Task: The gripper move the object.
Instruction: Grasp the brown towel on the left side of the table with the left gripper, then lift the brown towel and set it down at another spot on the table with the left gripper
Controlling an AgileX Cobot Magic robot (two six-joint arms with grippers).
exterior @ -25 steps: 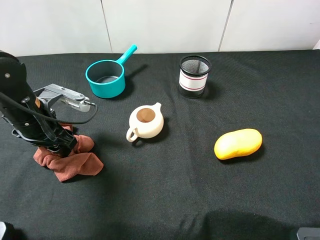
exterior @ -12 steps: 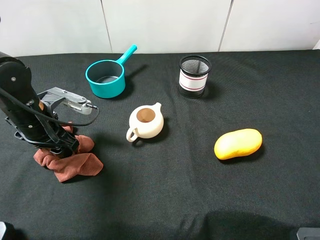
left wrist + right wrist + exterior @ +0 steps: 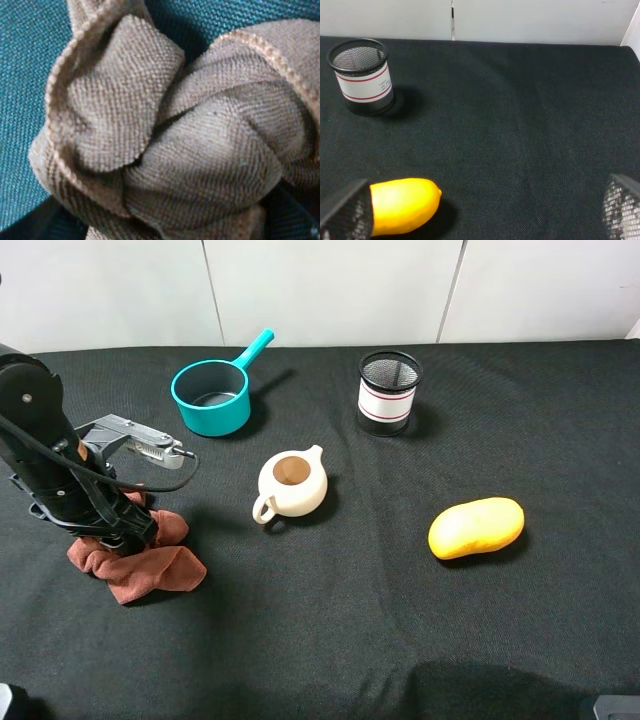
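Note:
The object, a rust-brown ribbed cloth (image 3: pixel 142 562), lies crumpled on the black table at the left. My left gripper (image 3: pixel 112 532) points down into the cloth's upper half, its fingertips buried in the folds. In the left wrist view the cloth (image 3: pixel 175 150) fills nearly the whole picture, and dark finger parts show only at the two lower corners, far apart. The cloth rests on the table, not lifted. My right gripper (image 3: pixel 482 210) hovers open, empty, near the table's front right, its mesh-patterned fingertips (image 3: pixel 345 212) wide apart.
A teal pot (image 3: pixel 212 395) stands behind the cloth, a cream teapot (image 3: pixel 292 483) to its right. A black mesh cup (image 3: pixel 389 392) is at the back middle. A yellow mango-shaped thing (image 3: pixel 476 527) lies at the right, close before the right gripper.
The left arm has shifted slightly over the cloth and then stayed still. The cloth and the other things have not moved.

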